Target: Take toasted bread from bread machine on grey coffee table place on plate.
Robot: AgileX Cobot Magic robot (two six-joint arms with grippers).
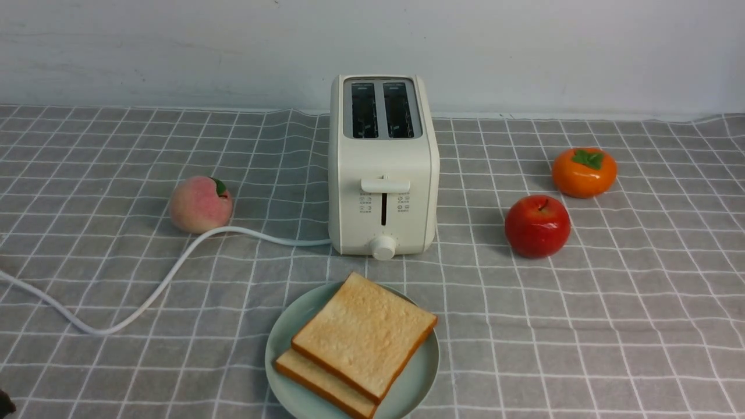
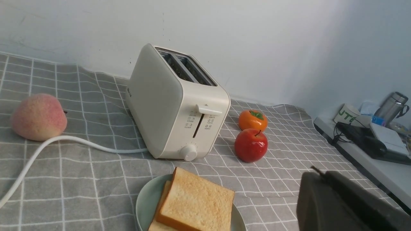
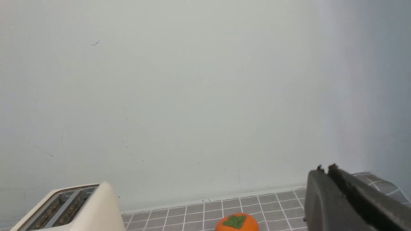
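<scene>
End effectors (image 2: 316, 171) (image 3: 324, 168) closed — bread (image 1: 364, 334) on plate (image 1: 282, 344)

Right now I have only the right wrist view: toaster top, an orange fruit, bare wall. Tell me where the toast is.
Observer: Both slices of toasted bread lie stacked on the plate, in front of the bread machine.
Operator: List the other fruit.
Observer: A red apple sits near your orange fruit, on the robot's side of it; a peach lies left of the bread machine.
Operator: Report the left hand.
Observer: The left hand is shut and holds nothing.
</scene>
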